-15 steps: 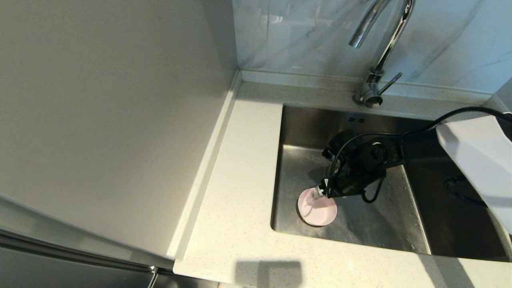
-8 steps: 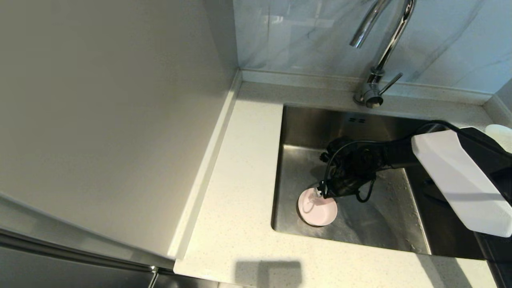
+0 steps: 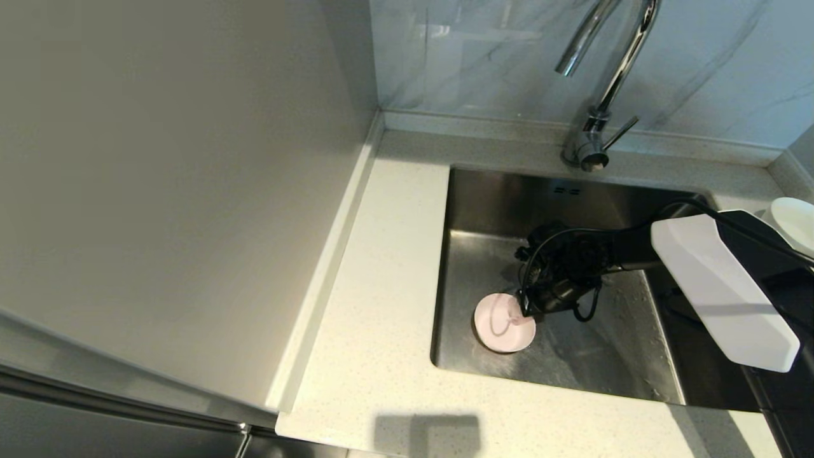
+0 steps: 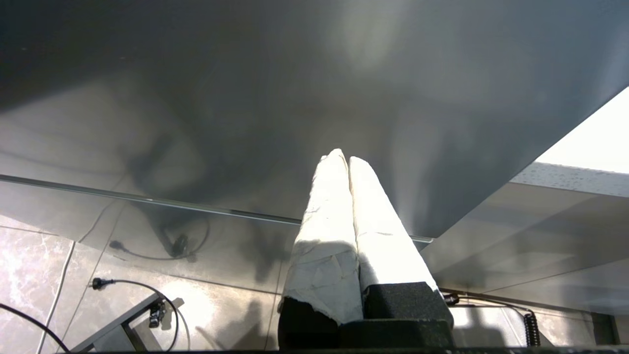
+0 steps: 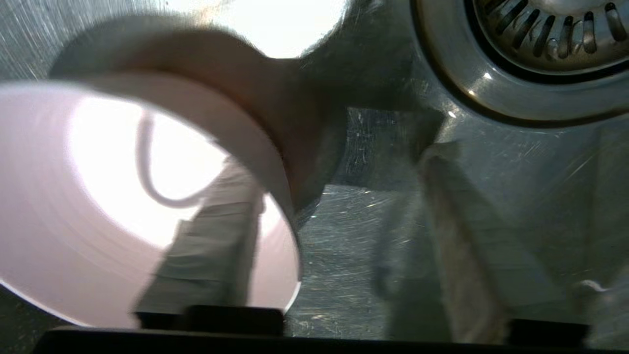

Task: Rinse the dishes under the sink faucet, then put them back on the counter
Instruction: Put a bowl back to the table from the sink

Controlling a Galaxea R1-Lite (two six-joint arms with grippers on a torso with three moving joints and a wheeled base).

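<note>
The pale pink bowl (image 3: 502,323) sits upright on the floor of the sink (image 3: 591,362), near its front left corner. My right gripper (image 3: 523,312) reaches down to the bowl's right rim. It is open, with one finger (image 5: 211,246) inside the bowl (image 5: 73,196) and the other finger (image 5: 457,236) outside over bare steel. The drain strainer (image 5: 545,29) lies just beyond. A white bowl (image 3: 795,222) rests on the counter right of the sink. The grey bowl is out of view. My left gripper (image 4: 342,157) is shut and parked below the counter.
The chrome faucet (image 3: 610,70) arches over the back of the sink, its spout above the basin's middle. Speckled counter (image 3: 381,286) runs along the sink's left and front. A beige wall panel (image 3: 178,191) borders the counter's left. My right forearm's white cover (image 3: 718,286) hangs over the sink's right half.
My right wrist has moved down, with a slight shift sideways. The forearm dropped lower and uncovered the white bowl on the right counter.
</note>
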